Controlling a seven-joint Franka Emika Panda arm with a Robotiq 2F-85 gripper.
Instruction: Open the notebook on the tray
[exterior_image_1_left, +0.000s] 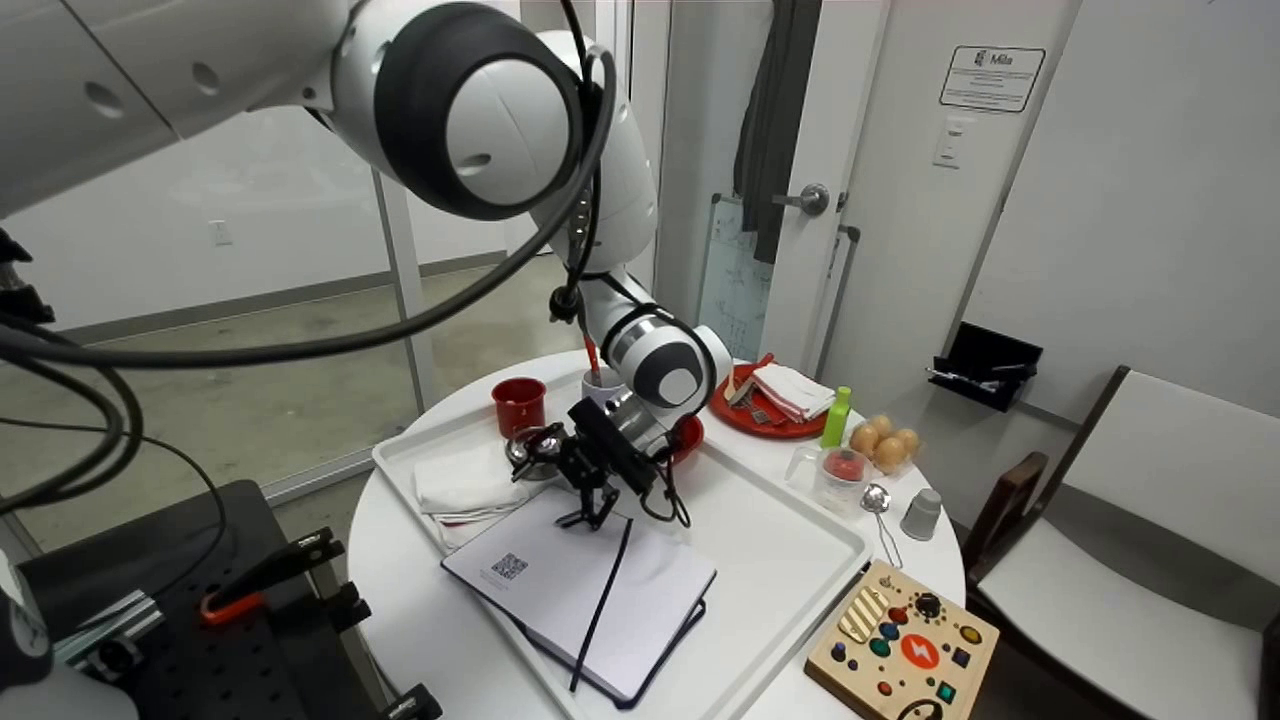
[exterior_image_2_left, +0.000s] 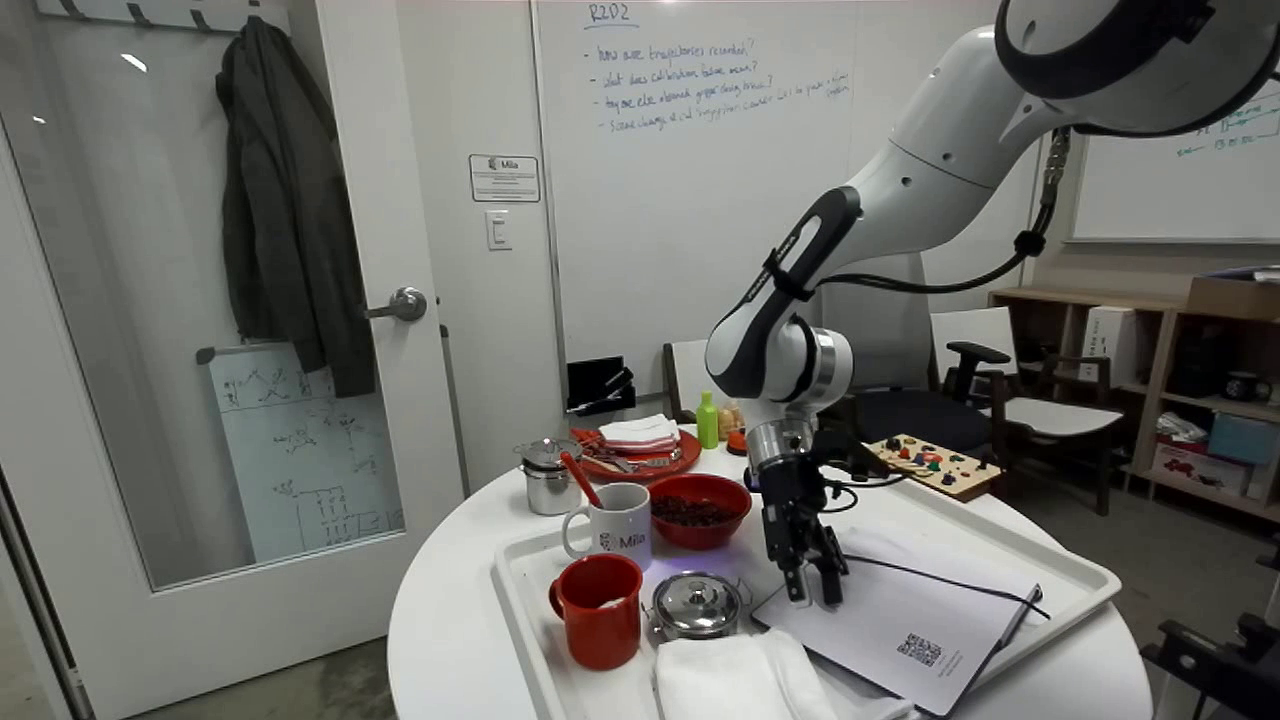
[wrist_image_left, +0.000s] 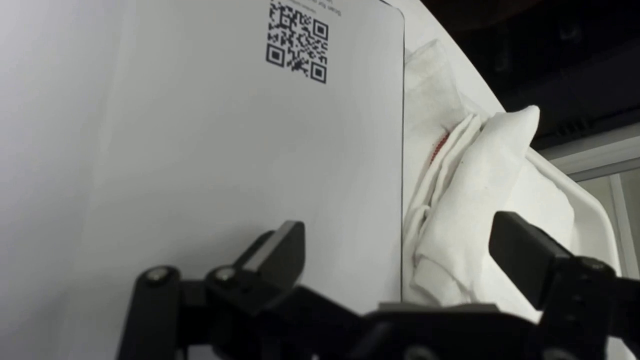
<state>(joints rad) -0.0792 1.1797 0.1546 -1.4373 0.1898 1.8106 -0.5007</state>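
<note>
Right under your wrist camera, your gripper (wrist_image_left: 398, 245) is released, its two fingers standing wide apart; in that view, one shows against the notebook (wrist_image_left: 200, 150) and the other against the folded white cloth (wrist_image_left: 480, 180). You cannot tell from these angles whether the fingertips touch the surface below. Your notebook lies on the tray (exterior_image_1_left: 770, 530), one corner reaching over the rim, white side up with a QR code (wrist_image_left: 298, 42) printed on it and a dark cover showing along the edges underneath. Across the white runs a thin black strap (exterior_image_1_left: 603, 600). Just beside the notebook's edge you have the cloth, also on the tray.

Farther along the tray, in an exterior view, you see a lidded silver pot (exterior_image_2_left: 697, 605) near the cloth, a red mug (exterior_image_2_left: 603, 625) next to it, a white mug (exterior_image_2_left: 625, 520) with a red handle sticking up, and a red bowl (exterior_image_2_left: 700, 540) of something dark. Past the rim, on your white table (exterior_image_1_left: 400, 600), sits the wooden board (exterior_image_1_left: 905, 650) with its coloured knobs; a red plate (exterior_image_1_left: 770, 428) bearing cutlery stands near a green bottle (exterior_image_1_left: 836, 418). Beyond the table, both exterior views give you a door (exterior_image_2_left: 425, 450), a dark jacket (exterior_image_2_left: 295, 200) hanging by it and a whiteboard (exterior_image_2_left: 690, 250).
</note>
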